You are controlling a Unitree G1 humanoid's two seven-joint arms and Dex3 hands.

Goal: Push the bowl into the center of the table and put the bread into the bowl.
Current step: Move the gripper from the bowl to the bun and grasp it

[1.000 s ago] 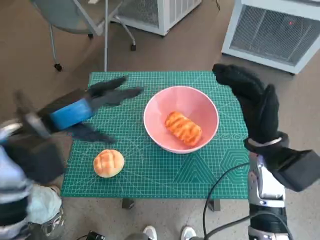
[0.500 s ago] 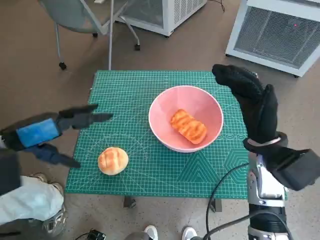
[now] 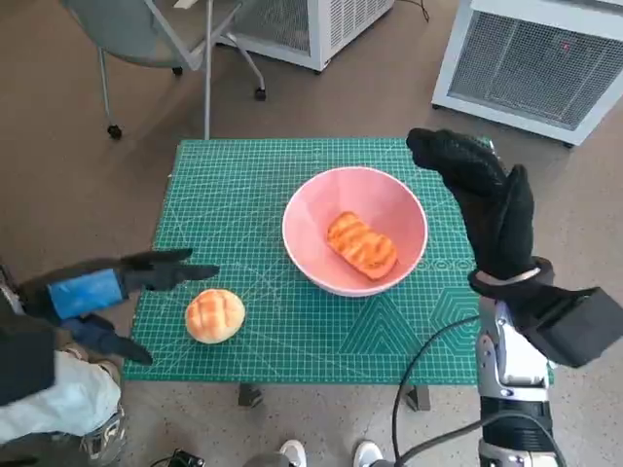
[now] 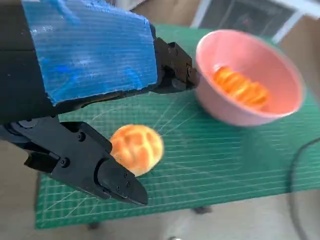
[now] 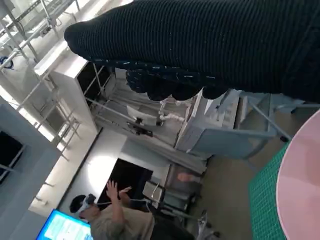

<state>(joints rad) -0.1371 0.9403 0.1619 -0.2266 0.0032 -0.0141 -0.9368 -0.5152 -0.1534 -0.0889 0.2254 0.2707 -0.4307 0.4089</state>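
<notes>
Reaching with my left hand [image 3: 92, 292], fingers spread and empty, I go for the round bread [image 3: 214, 315] on the worktop [image 3: 243, 185], beside the bowl [image 3: 354, 232]; next, closing around it.

A green cutting mat [image 3: 292, 331] is covering the table. Beyond it, a grey chair [image 3: 146, 39] on casters is sitting far left, with two white vented units [image 3: 531, 58] far center and far right. A person [image 5: 107, 220] (right wrist view) is raising a hand near a blue screen [image 5: 62, 227].
</notes>
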